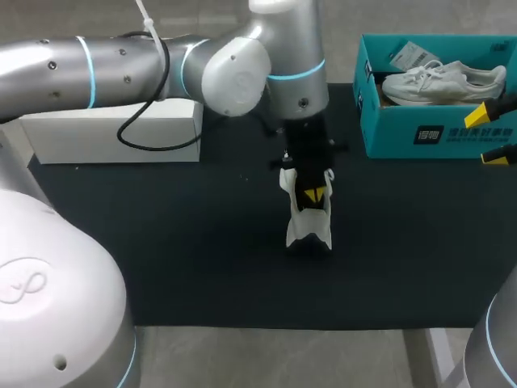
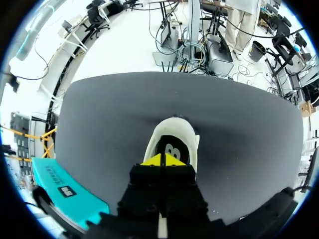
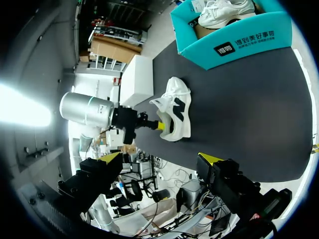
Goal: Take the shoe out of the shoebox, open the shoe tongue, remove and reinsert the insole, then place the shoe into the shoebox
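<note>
Two hands: left hand (image 1: 313,195) has its yellow tips (image 2: 153,161) pressed together inside the opening of the white shoe (image 1: 308,225) in the middle of the desk (image 1: 202,259); can't tell from here if I've pinched anything. Right hand (image 1: 493,134) hangs wide open and empty beside the teal shoebox (image 1: 404,133), which holds a second shoe (image 1: 444,81).

Tool (image 2: 163,160) at white shoe (image 2: 174,128) opening
</note>
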You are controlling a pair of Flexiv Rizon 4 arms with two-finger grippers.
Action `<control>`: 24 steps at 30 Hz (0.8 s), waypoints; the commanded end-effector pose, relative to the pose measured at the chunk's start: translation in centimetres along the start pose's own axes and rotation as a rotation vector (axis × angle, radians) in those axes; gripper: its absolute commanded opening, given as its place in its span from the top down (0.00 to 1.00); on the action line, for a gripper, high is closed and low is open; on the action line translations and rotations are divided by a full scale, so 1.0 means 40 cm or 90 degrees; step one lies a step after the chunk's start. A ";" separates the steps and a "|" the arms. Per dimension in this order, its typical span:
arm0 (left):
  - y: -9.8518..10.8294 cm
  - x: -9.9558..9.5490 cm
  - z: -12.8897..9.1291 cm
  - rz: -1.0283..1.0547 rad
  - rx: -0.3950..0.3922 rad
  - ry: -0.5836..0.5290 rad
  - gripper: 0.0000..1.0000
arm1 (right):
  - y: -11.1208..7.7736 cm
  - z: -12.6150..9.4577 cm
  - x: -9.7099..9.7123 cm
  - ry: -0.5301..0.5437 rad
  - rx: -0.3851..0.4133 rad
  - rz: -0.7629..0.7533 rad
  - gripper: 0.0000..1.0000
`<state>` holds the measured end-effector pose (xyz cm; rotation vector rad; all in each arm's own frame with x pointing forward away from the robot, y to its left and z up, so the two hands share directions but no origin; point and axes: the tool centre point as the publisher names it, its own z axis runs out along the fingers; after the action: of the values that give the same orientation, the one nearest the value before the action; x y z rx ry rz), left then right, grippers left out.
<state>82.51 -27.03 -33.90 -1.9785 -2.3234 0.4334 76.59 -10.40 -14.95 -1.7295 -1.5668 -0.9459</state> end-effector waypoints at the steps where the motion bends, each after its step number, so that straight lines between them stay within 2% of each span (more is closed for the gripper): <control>1: 0.033 -0.008 0.058 -0.012 0.015 0.048 1.00 | 0.000 0.001 0.000 -0.002 0.000 0.001 0.00; 10: 0.030 0.024 0.128 -0.040 0.058 0.028 1.00 | 0.000 0.001 0.000 -0.002 0.000 0.001 0.00; 18: 0.019 0.030 0.206 -0.027 0.047 0.036 1.00 | 0.000 0.001 0.000 -0.002 0.000 0.001 0.00; 21: 0.023 0.024 0.193 -0.016 0.030 0.007 1.00 | 0.000 0.001 0.000 -0.002 0.000 0.001 0.00; 24: 0.018 0.015 0.144 0.003 0.029 -0.023 1.00 | 0.000 0.001 0.000 -0.002 0.000 0.001 0.00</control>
<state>82.02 -28.25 -40.71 -1.9521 -2.2995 0.4900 76.58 -10.39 -14.94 -1.7295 -1.5669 -0.9459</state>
